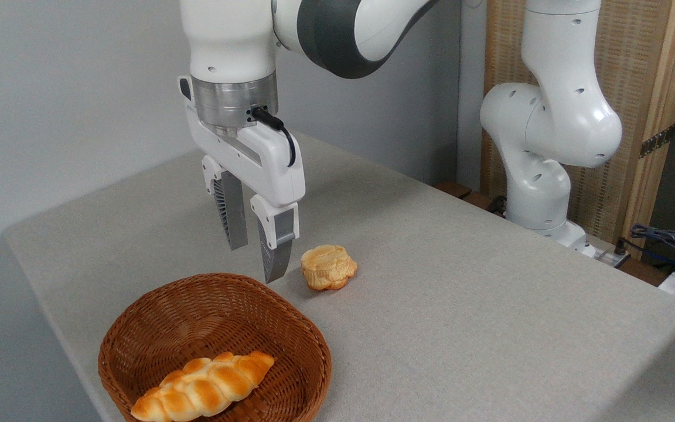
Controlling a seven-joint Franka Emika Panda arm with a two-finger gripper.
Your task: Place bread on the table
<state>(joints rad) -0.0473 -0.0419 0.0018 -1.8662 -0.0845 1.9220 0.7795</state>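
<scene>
The bread (203,387) lies in the near part of the wicker basket (138,316); the gripper (255,261) hangs above the far rim, jaws apart and empty. Descend across the loaf's middle, grip lightly, then lift clear of the rim before crossing to the worktop (460,293), well clear of the small bun (328,267).

Basket top open, bread reachable from above
Wicker basket (138,328) walls ring the bread (203,387); small bun (328,267) sits just beside the rim.

The white arm (548,117) reaches over from its base at the right, wrist turned straight down, holding the gripper (254,258) (fingers parted, nothing between them) above the basket's (138,328) far rim.
</scene>
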